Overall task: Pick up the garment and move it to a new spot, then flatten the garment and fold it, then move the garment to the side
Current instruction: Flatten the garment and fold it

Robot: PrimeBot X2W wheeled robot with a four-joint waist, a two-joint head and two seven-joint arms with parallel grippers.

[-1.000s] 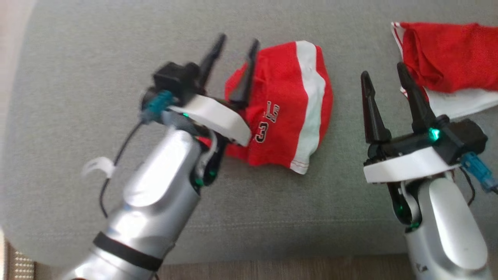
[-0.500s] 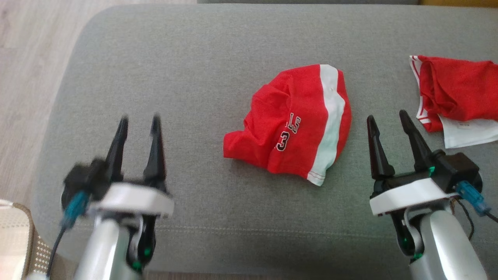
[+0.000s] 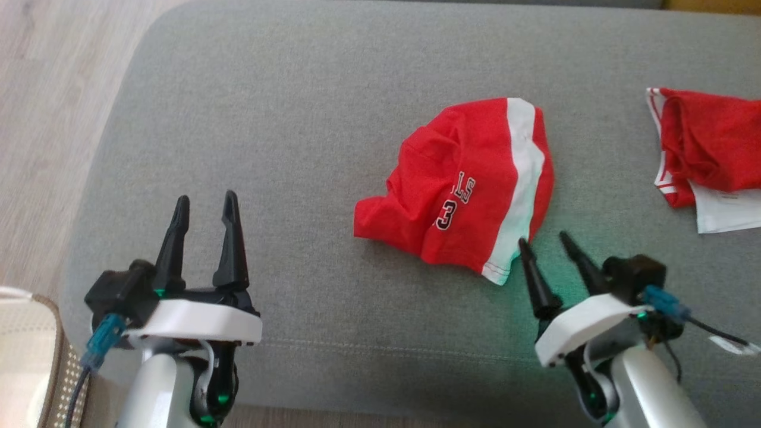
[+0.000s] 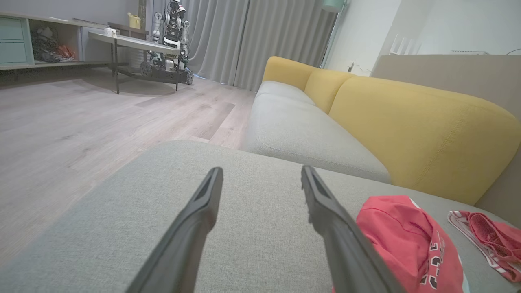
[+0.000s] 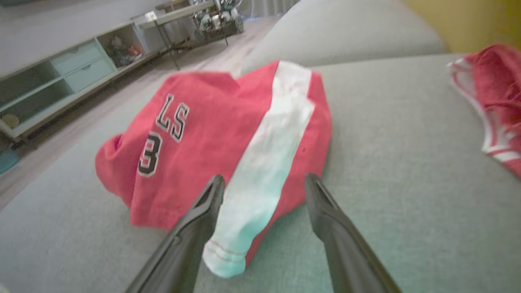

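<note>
Garment (image 3: 469, 190) is lying bunched on the cushion (image 3: 297, 119), centre-right; flattening, folding and the sideways move are apparently remaining. Its long axis is following the white stripe away from the robot, hem corner pointing at the right gripper (image 3: 542, 239), which is gaping empty, as is the left gripper (image 3: 206, 197).

At lower left, the left gripper (image 3: 207, 197) had two long black tapered fingers (image 3: 230, 244) on a black base. The base sat on a curved white plate (image 3: 196, 321) above a silver forearm (image 3: 156, 389). A teal plug (image 3: 102, 340) trailed a dark cable (image 3: 77, 392). At lower right, the right gripper (image 3: 543, 238) matched it, with a blue plug (image 3: 664, 299), a black cable (image 3: 710, 333) and a white tag (image 3: 734, 346). Small green lights (image 3: 221, 398) glowed at both wrists.
</note>
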